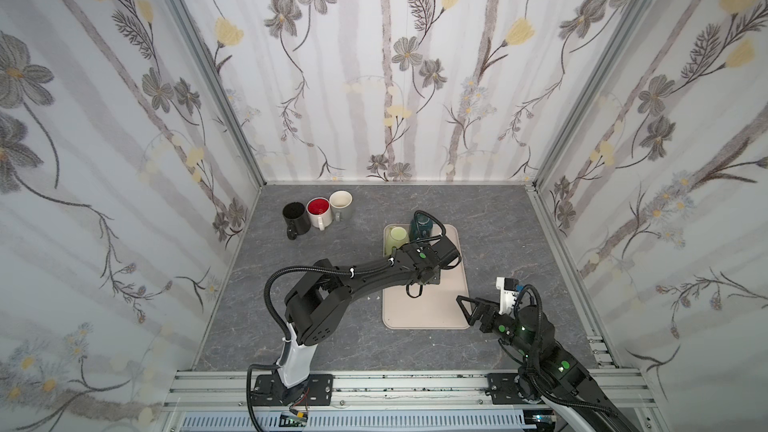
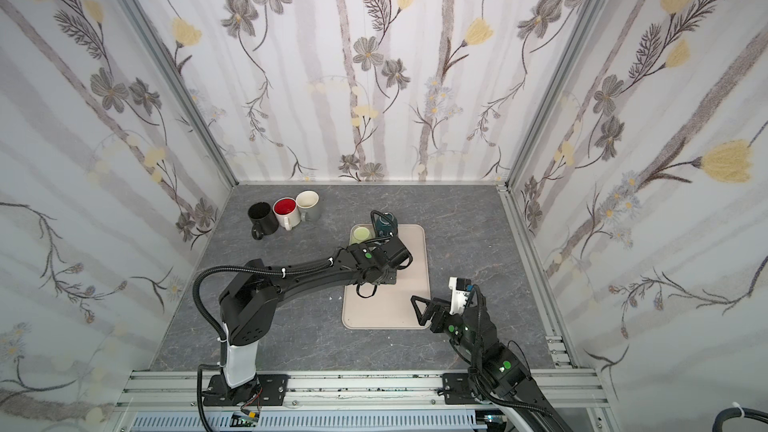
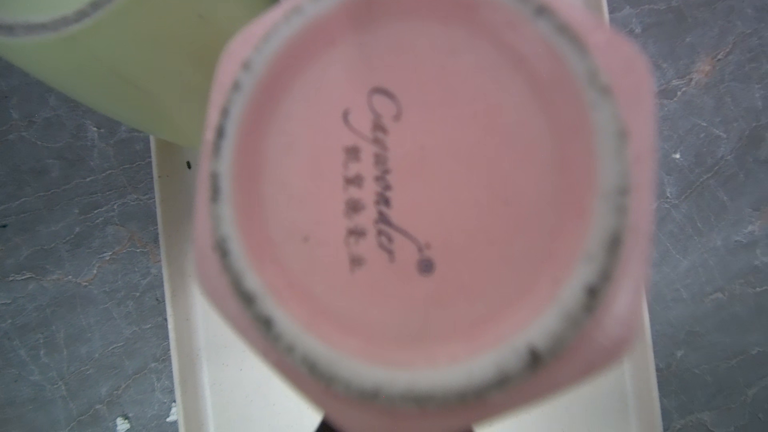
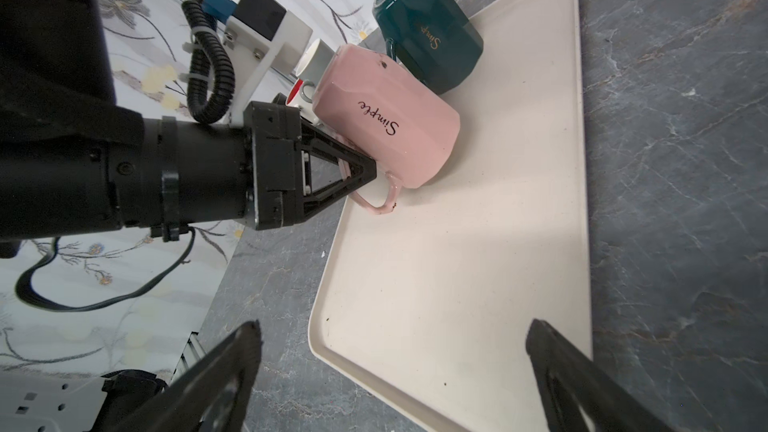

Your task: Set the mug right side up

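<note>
Clock: read in both top views, 12 toward the back wall.
Mugs, total: six, three on the bare bench (image 1: 332, 326) and three on the tray.
Tray: one cream tray (image 1: 428, 309), lying flat just to the 3 o'clock side of the bench's middle.
Upright mugs: three in a touching row at the bench's 10 to 11 o'clock, mouths up: a black mug (image 1: 296, 218), a white mug with a red inside (image 1: 319, 211) and a grey mug with a cream inside (image 1: 341, 205).
Base-up mugs: three, clustered in the tray's 11 o'clock corner.
Green mug (image 1: 397, 236): nearest that corner, base up.
Teal mug (image 1: 420, 224): at about 2 o'clock of the green one, close beside it, base up, at the tray's 12 o'clock edge.
Pink mug (image 4: 386, 118): at about 6 o'clock of the teal mug, mouth toward the tray and base up. The left arm hides it in both top views, and its base (image 3: 415, 184) fills the left wrist view.
Left hand (image 4: 365, 172): narrow, pinched on the pink mug's handle (image 4: 376, 203).
Right hand (image 1: 464, 311): spread wide and holding nothing, above the tray's 4 o'clock corner, well apart from the three mugs.
</note>
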Available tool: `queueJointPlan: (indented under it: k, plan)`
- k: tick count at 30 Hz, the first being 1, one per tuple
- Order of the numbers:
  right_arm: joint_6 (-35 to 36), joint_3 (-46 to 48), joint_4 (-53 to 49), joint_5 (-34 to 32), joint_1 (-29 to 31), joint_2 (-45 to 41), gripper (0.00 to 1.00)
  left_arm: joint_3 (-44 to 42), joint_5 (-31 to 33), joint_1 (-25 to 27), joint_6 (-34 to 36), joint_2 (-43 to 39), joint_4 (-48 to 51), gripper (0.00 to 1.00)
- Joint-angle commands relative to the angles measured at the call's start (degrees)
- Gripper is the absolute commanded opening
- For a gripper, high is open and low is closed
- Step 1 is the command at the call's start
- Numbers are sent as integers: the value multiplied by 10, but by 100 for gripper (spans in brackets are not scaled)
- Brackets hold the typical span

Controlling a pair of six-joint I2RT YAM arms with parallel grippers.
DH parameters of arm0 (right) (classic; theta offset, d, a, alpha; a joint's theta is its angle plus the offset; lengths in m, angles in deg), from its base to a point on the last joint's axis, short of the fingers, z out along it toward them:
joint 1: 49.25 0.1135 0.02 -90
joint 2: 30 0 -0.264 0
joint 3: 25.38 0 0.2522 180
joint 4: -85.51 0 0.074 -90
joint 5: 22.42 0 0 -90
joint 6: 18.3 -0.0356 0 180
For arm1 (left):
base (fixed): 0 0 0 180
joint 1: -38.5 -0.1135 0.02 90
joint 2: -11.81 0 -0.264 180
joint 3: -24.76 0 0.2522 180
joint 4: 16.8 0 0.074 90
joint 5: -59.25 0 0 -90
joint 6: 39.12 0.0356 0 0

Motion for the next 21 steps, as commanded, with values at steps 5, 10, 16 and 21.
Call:
queueJointPlan:
  k: [5,10,16,21]
  plan:
    - [-17,9,-15,16,-1,-11,100,-9,-2,3,4,-23,-57,0]
    - [-22,8,-15,20,-2,-12,100,-9,-16,3,4,-28,-71,0]
    - [-24,7,-16,21,-2,-17,100,-20,-21,3,7,-45,-86,0]
    - [-25,6,-15,19,-3,-14,100,-28,-22,3,6,-69,-98,0]
